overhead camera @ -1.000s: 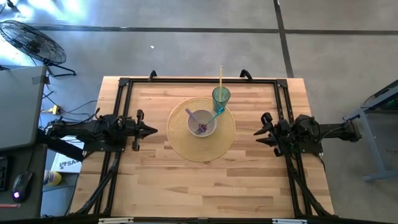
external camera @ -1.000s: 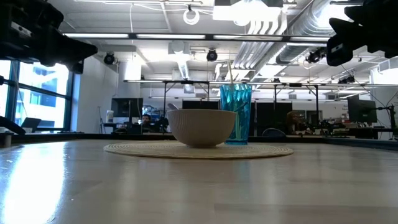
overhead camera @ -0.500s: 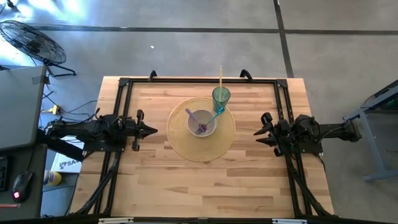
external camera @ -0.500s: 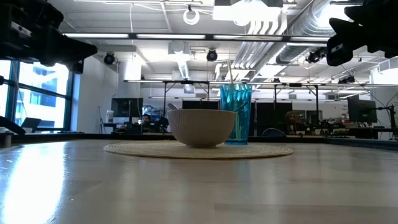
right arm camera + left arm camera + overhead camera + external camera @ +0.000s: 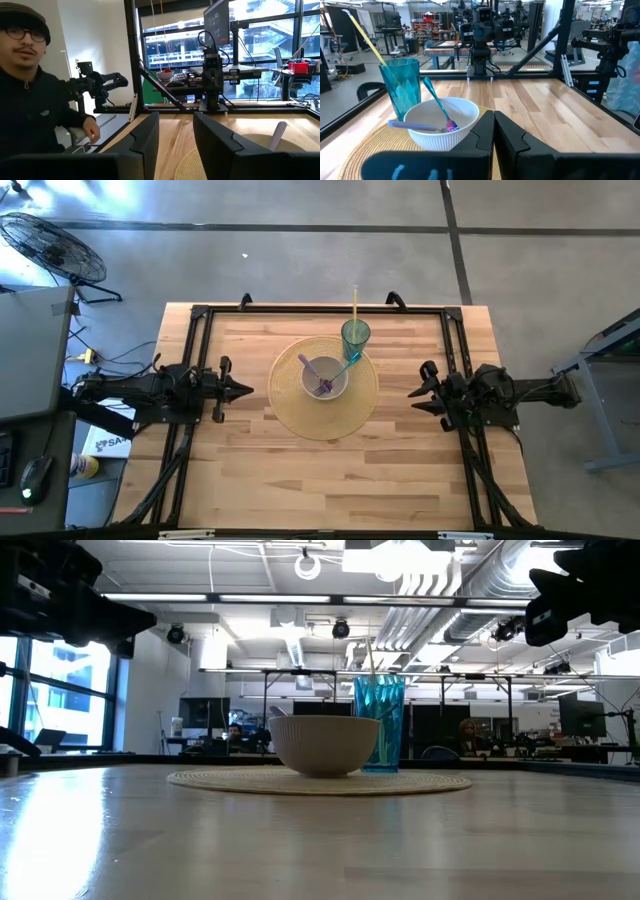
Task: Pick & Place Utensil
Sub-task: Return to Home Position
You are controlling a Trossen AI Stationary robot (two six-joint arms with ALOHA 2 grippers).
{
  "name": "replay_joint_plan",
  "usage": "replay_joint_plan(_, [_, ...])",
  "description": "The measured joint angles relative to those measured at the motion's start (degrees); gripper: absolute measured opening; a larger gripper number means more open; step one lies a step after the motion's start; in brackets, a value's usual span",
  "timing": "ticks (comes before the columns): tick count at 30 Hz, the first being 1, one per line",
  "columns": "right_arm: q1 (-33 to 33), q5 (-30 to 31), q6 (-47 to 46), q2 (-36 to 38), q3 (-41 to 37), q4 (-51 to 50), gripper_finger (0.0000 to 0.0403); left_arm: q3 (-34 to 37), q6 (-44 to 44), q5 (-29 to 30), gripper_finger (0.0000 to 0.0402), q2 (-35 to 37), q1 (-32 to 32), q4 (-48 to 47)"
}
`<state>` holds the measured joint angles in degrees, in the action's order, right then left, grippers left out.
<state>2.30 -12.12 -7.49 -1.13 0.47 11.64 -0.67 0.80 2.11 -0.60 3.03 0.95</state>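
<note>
A white ribbed bowl stands on a round woven placemat at the table's middle. Two utensils lie in the bowl: a purple-handled one and a blue-handled one, whose handle leans on the rim. A teal glass with a yellow straw stands on the mat's far right edge. My left gripper waits shut, left of the mat. My right gripper waits open, right of the mat.
A black frame runs along the table's far edge and sides. Bare wood lies in front of the mat toward the near edge. A person sits beyond the table's near edge. A fan stands on the floor.
</note>
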Motion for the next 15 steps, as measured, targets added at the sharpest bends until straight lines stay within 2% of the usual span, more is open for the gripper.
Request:
replay_joint_plan(7, [0.0, 1.0, 3.3, 0.0, 0.0, 0.4, 0.0114, 0.0, 0.0, 0.0, 0.0001, 0.0, 0.0, 0.0])
replay_joint_plan(11, [0.0, 4.5, 6.3, 0.0, 0.0, -1.1, 0.0114, 0.0, 0.0, 0.0, 0.0001, 0.0, 0.0, 0.0])
replay_joint_plan(15, [0.0, 12.0, 4.3, 0.0, 0.0, -3.0, 0.0114, 0.0, 0.0, 0.0, 0.0001, 0.0, 0.0, 0.0])
